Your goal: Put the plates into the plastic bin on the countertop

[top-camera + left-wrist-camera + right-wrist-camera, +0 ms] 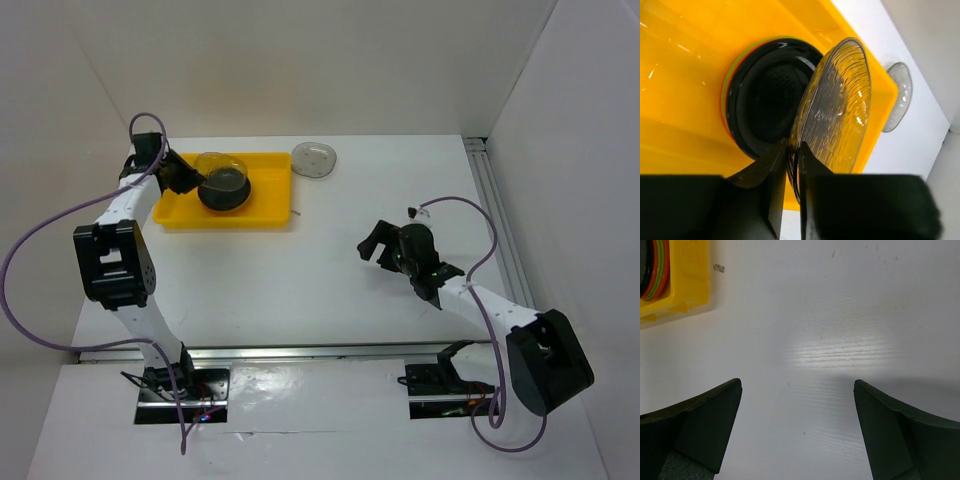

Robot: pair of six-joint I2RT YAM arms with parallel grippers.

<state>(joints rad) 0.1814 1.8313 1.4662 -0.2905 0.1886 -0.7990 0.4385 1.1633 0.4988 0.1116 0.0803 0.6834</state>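
My left gripper [792,150] is shut on the rim of a translucent grey plate [840,110], holding it tilted on edge above the yellow plastic bin [680,75]. In the bin lies a stack of plates with a glossy black plate [767,100] on top and green and orange rims beneath. From above, the held plate [215,163] hangs over the stack [224,190] in the bin [270,195]. A second translucent plate [314,159] lies on the countertop [330,290] just beyond the bin's right corner. My right gripper [372,245] stands open and empty over bare countertop [800,315].
White walls enclose the countertop on three sides. A metal rail [495,200] runs along the right edge. A tiny scrap [719,268] lies beside the bin's corner [687,275]. The stack's coloured rims [655,265] show at the right wrist view's top left.
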